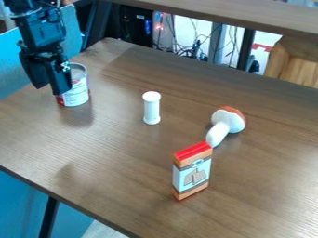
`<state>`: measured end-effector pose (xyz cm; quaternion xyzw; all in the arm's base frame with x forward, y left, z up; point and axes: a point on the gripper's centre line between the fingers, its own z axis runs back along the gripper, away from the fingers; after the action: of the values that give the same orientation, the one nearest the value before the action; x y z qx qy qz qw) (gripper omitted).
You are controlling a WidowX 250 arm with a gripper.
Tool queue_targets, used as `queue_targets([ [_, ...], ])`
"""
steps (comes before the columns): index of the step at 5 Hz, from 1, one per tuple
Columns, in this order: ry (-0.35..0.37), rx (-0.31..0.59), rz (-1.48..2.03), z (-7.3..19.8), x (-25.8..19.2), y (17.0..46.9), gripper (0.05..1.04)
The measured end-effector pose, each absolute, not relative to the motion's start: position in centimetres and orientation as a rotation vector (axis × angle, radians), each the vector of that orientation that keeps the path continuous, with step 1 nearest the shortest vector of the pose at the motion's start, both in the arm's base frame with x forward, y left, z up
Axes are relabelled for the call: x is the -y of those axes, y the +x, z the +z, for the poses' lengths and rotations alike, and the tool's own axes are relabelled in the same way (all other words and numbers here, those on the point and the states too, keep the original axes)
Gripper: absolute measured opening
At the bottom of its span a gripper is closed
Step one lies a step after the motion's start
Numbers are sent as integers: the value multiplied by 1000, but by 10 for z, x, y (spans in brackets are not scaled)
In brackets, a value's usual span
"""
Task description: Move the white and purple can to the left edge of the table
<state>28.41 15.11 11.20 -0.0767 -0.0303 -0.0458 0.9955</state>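
camera view: the claw (51, 90) hung at the upper left of the scene, pointing down, its two fingers spread apart and nothing gripped between them. nearest to it was the can (77, 94), upright on the brown table (118, 167); one finger overlapped the can's left side, though contact between the two could not be made out. farther out, a white tube (151, 108) stood on end near the middle. beyond it, to the right, a mushroom (228, 122) with a reddish cap lay on its side, its pale stalk slanting down toward the box (192, 173). the box, red at the top, stood upright nearer the camera; whether the stalk touched it could not be told. progress, as judged from this arrangement: the claw was beside the can, but no grasp or lift had been made, so any handling of the can remained to be done.
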Motion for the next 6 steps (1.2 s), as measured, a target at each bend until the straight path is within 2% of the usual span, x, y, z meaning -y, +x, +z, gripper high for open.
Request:
queue_targets([
  [1, -171, 35, -86, 102, -150, 283, 1000],
  [2, -133, 107, -47, 112, -159, 303, 999],
  [3, -98, 109, -28, 117, -165, 331, 1000],
  [4, -42, 136, -38, 127, -160, 354, 999],
  [6, 69, 138, 70, 113, -182, 382, 999],
])
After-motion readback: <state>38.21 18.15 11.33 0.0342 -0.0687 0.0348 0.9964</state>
